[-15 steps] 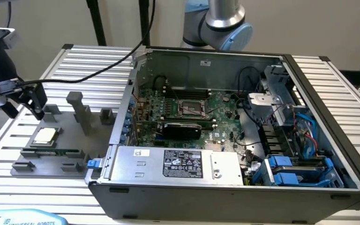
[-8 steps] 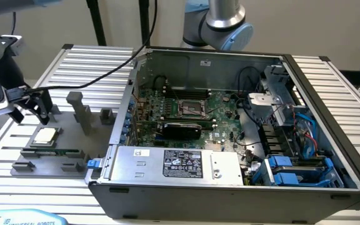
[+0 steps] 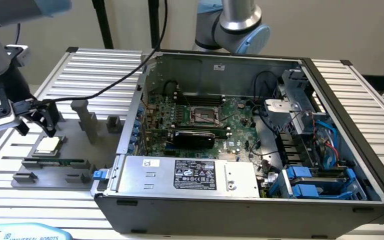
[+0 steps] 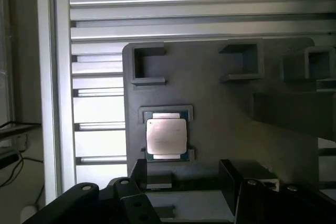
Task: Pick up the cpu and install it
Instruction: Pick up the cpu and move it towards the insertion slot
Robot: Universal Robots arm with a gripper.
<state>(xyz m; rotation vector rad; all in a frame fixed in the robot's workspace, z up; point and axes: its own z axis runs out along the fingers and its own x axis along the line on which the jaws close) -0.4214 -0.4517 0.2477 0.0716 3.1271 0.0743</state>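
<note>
The cpu, a small square chip with a silvery-beige top, lies flat in a recess of the grey holder plate at the exterior view's left. My gripper hangs just above it and a little to one side. Its black fingers are spread apart and open, with nothing between them and no contact with the chip. The black square socket with its metal frame sits on the green motherboard inside the open computer case.
A green memory stick lies on the holder plate near the cpu, and grey posts rise from the plate. A grey power-supply box fills the case's front. Cables and blue drive bays crowd the case's right. A second arm stands behind.
</note>
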